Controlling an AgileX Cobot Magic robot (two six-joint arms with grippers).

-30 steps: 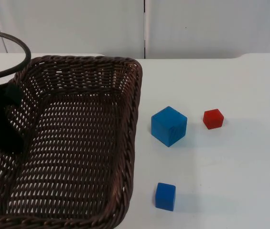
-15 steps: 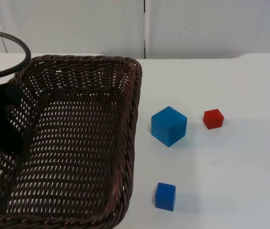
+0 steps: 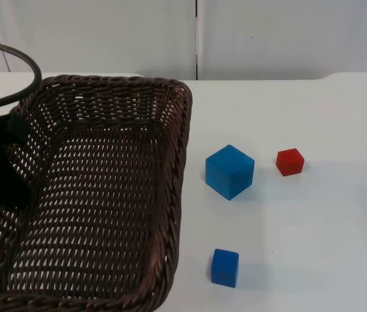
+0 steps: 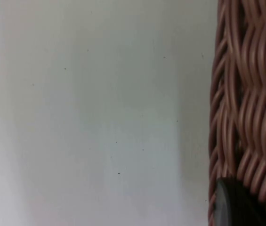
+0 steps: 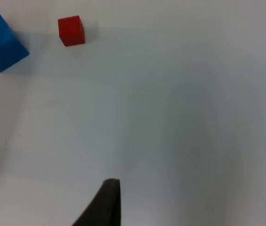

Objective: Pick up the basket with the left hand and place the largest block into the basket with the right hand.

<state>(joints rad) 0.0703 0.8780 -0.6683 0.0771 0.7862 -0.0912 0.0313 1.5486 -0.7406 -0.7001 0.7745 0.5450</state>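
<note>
basket (image 3: 105, 195) edged left | left claw (image 4: 238, 205) grips rim | right claw (image 5: 107, 202) unclear

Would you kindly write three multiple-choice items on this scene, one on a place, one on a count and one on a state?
1. Where is the large blue block?
A. In the basket
B. On the table, right of the basket
C. On the red block

2. How many blocks lie on the table?
A. Two
B. Three
C. Five

3. What is in the basket?
A. Nothing
B. The red block
C. Both blue blocks

Answers:
1 B: it sits on the white top between the basket's rim and the small red block.
2 B: large blue, red and small blue block.
3 A: the top view shows bare weave inside.
</note>
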